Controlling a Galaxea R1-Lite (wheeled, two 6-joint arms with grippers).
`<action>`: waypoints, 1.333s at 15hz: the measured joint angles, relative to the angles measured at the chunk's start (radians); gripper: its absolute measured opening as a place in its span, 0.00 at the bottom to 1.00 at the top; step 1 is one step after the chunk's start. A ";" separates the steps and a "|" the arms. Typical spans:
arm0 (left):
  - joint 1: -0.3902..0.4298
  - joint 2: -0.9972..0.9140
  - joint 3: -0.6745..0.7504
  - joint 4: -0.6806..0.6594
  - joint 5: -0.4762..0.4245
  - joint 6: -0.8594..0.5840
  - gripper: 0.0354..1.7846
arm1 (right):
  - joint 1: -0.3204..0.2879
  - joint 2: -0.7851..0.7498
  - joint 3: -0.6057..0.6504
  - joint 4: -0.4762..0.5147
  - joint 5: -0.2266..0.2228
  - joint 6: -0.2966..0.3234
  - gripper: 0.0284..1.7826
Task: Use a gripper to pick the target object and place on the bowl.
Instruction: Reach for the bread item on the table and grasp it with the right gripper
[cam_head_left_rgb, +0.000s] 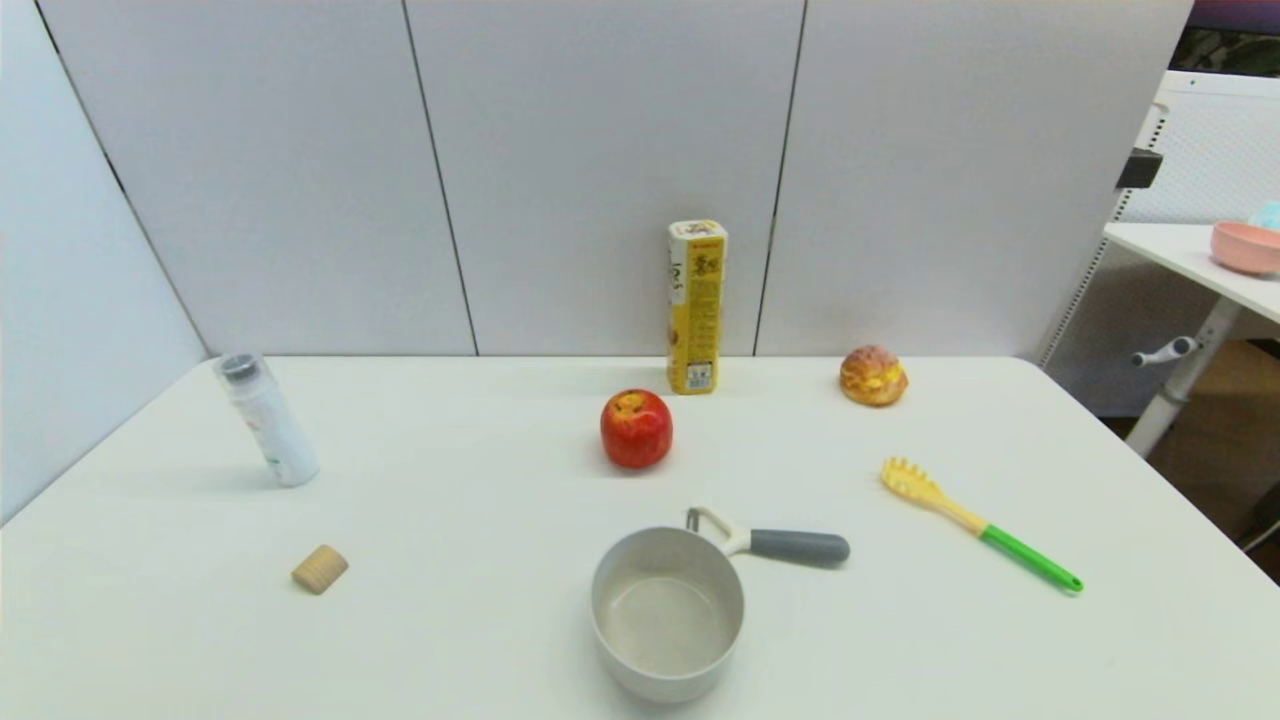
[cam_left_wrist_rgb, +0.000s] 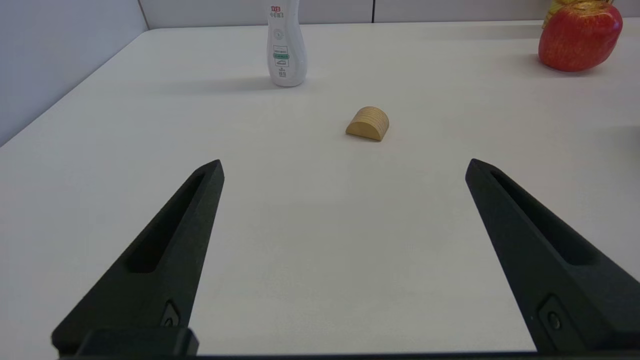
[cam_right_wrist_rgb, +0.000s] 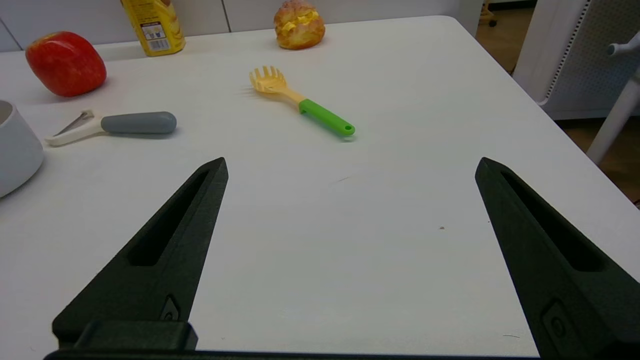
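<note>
On the white table (cam_head_left_rgb: 450, 620), far left: a white bottle (cam_head_left_rgb: 266, 420), upright. Nearer, a small wooden block (cam_head_left_rgb: 320, 569). Left gripper (cam_left_wrist_rgb: 345, 167) hangs low over the near-left table, jaws wide, holding nothing; the block lies ahead of it. Centre far: a yellow carton (cam_head_left_rgb: 697, 306) against the wall, a red apple (cam_head_left_rgb: 636, 428) just in front of it. Centre near: the bowl (cam_head_left_rgb: 667, 612), empty, with a grey-handled peeler (cam_head_left_rgb: 778, 543) just beside its far-right rim. Right: a yellow-green pasta fork (cam_head_left_rgb: 975, 523); beyond it the bun (cam_head_left_rgb: 873, 376), near the far edge, well apart from the bowl. Right gripper (cam_right_wrist_rgb: 350, 167) is over the near-right table, jaws wide, empty.
</note>
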 joint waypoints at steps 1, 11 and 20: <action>0.000 0.000 0.000 0.000 0.000 -0.001 0.96 | 0.000 0.000 0.000 0.000 0.000 0.000 0.96; 0.000 0.000 0.000 0.000 0.000 0.000 0.96 | 0.000 0.058 -0.073 0.009 0.008 0.014 0.96; 0.000 0.000 0.000 0.000 0.000 0.000 0.96 | 0.013 0.678 -0.778 0.007 -0.001 0.019 0.96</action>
